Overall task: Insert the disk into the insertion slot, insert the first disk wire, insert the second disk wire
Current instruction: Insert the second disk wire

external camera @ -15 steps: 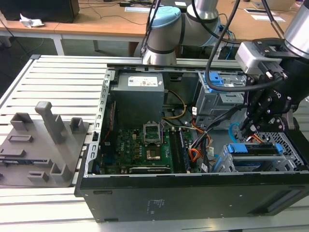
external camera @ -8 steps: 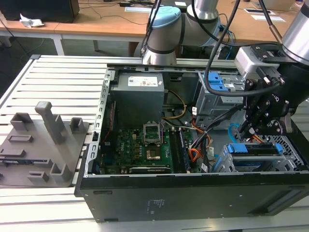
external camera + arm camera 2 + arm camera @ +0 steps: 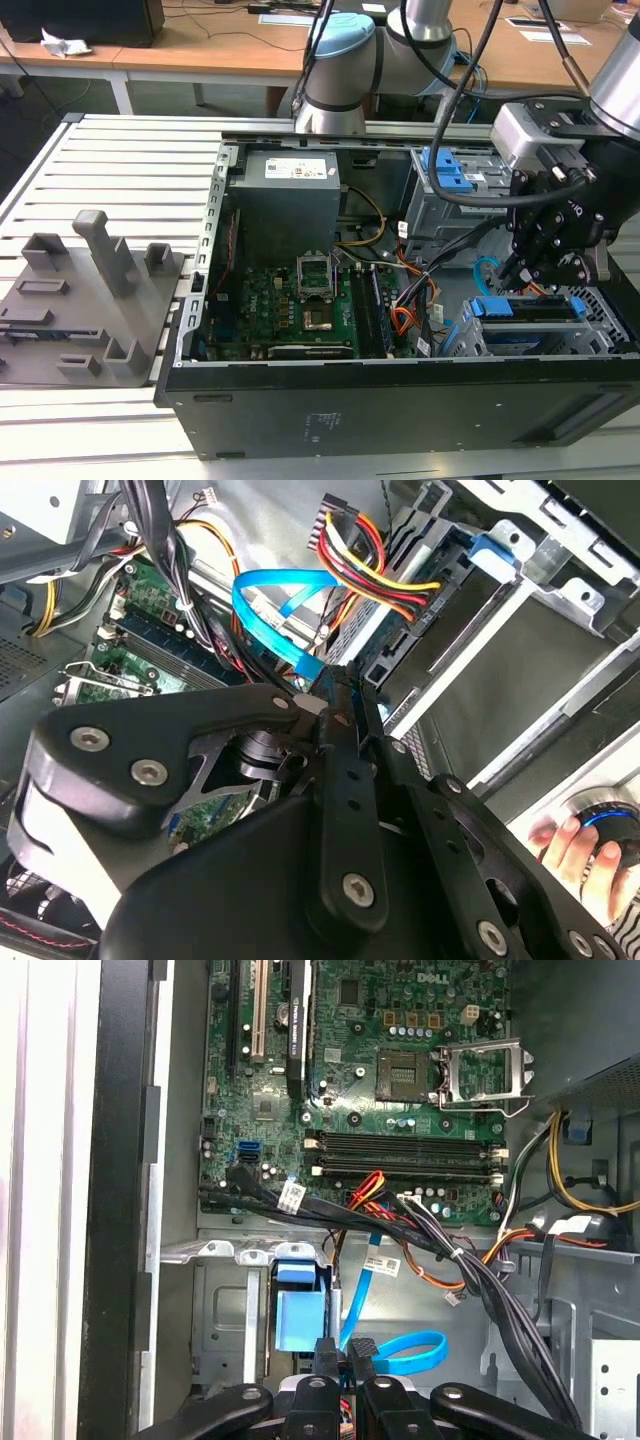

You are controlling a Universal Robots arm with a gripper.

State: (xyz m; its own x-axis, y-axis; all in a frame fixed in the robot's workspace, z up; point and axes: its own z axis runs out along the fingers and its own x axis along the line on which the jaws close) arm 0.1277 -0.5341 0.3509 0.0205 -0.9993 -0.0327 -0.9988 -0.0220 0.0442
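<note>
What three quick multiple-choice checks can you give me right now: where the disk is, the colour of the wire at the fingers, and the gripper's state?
1. Where is the disk?
A. On the grey fixture outside the case
B. In the insertion slot, at the exterior view's right
C. Lying on the motherboard

2. What colour is the flat wire that ends at the fingers?
A. Blue
B. White
C. Green

3. What state is the gripper in?
A. Wide open, holding nothing
B. Shut on the disk
C. Shut on the end of the wire

Answers:
1 B: the disk's blue caddy sits inside the low perforated cage.
2 A: both wrist views show a bright blue ribbon running to the fingertips.
3 C: the fingers stand close together with the wire's end between them.
</note>
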